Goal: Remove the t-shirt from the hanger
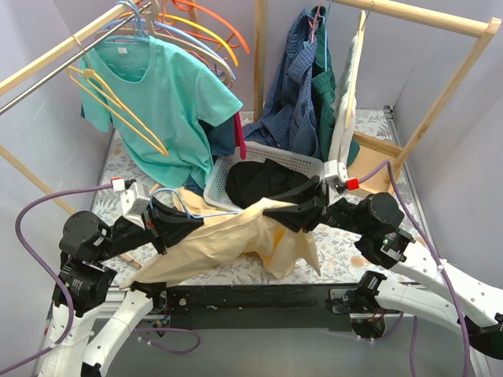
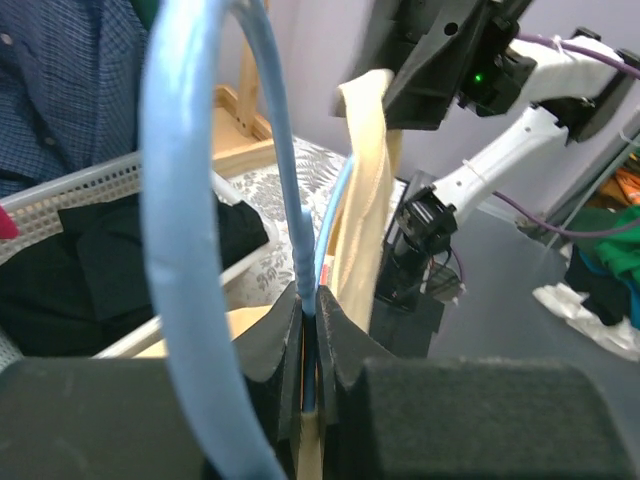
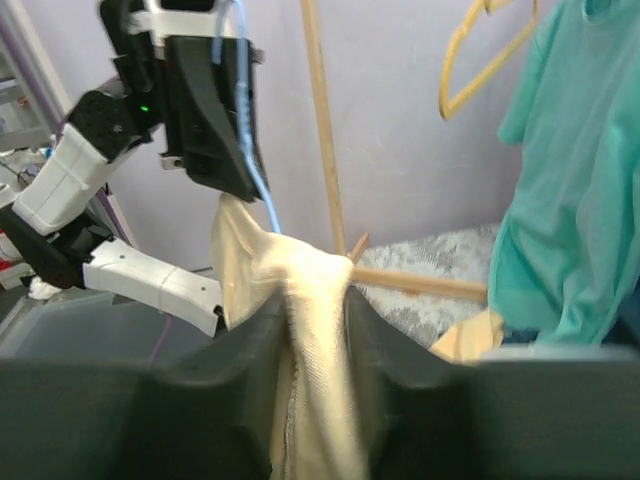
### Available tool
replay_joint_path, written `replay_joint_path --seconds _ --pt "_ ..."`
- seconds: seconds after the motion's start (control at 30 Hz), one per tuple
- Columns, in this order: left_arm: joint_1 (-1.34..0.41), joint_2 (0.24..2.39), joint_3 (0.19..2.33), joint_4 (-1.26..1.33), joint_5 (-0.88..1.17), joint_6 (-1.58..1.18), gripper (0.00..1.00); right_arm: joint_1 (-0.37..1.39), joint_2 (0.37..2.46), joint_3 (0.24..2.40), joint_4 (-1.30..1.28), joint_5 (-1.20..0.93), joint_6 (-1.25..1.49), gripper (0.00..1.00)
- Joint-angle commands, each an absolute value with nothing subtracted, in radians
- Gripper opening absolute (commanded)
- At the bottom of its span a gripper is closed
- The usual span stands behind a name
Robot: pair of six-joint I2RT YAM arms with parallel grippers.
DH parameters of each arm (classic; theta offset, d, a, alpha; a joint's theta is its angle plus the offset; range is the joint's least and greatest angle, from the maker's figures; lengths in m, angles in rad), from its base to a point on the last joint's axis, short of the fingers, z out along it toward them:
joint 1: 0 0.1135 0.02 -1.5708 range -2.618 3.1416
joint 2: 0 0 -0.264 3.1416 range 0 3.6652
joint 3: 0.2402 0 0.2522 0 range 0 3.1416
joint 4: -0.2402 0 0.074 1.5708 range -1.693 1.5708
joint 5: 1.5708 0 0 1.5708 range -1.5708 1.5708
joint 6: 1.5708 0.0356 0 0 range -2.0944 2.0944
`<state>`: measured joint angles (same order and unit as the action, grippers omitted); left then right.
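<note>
A cream t-shirt [image 1: 236, 239] is stretched between my two grippers high over the table's near side. It is still threaded on a light blue hanger [image 1: 189, 208]. My left gripper [image 1: 187, 222] is shut on the hanger's thin wire [image 2: 303, 260], with the hanger's thick loop [image 2: 180, 250] curving up at the left. My right gripper [image 1: 277, 214] is opening around a bunched fold of the t-shirt [image 3: 312, 340]. In the right wrist view the left gripper [image 3: 215, 130] holds the hanger wire [image 3: 262, 195] above the cloth. In the left wrist view the t-shirt [image 2: 365, 190] hangs from the right gripper [image 2: 420, 80].
A white laundry basket [image 1: 224, 169] with black clothes stands just behind the grippers. A teal t-shirt [image 1: 169, 102] hangs on a blue hanger at the back left, under orange hangers [image 1: 224, 31]. Blue plaid shirts [image 1: 295, 94] hang from the wooden rack [image 1: 440, 20] at the back right.
</note>
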<state>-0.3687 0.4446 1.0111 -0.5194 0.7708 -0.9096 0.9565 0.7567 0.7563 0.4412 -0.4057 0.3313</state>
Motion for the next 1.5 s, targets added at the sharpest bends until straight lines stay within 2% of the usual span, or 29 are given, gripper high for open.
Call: replay_joint_path --seconds 0.0,0.07,0.27,0.43,0.57,0.67,0.87,1.0,1.07,1.17,1.33,1.47 --pt "-0.370 0.472 1.060 -0.618 0.801 -0.850 0.00 0.966 0.724 0.778 0.252 -0.235 0.210 0.55" --pt "-0.370 0.471 1.078 -0.635 0.808 -0.838 0.00 0.968 0.687 0.770 0.181 -0.135 0.186 0.65" --pt "-0.370 0.476 1.117 -0.661 0.819 -0.818 0.00 0.966 0.571 0.752 -0.035 0.055 0.109 0.73" --pt "-0.371 0.494 1.157 -0.676 0.842 -0.795 0.00 0.968 0.534 0.721 -0.103 0.130 0.075 0.76" --pt "-0.371 0.503 1.167 -0.681 0.827 -0.788 0.00 0.968 0.597 0.748 -0.171 0.106 0.063 0.73" --pt "-0.371 0.508 1.170 -0.686 0.805 -0.782 0.00 0.968 0.673 0.782 -0.204 0.017 0.055 0.67" --pt "-0.371 0.511 1.172 -0.699 0.764 -0.769 0.00 0.966 0.661 0.772 -0.173 -0.069 0.031 0.66" --pt "-0.371 0.511 1.175 -0.715 0.712 -0.758 0.00 0.966 0.617 0.805 -0.213 0.027 0.011 0.65" --pt "-0.373 0.509 1.175 -0.722 0.689 -0.753 0.00 0.968 0.588 0.830 -0.251 0.074 0.003 0.66" --pt "-0.374 0.515 1.172 -0.723 0.686 -0.742 0.00 0.968 0.546 0.871 -0.317 0.034 -0.040 0.71" --pt "-0.376 0.529 1.164 -0.716 0.712 -0.738 0.00 0.968 0.644 0.943 -0.428 -0.179 -0.051 0.72" --pt "-0.380 0.531 1.166 -0.718 0.715 -0.738 0.00 0.966 0.718 0.920 -0.382 -0.187 -0.069 0.73"
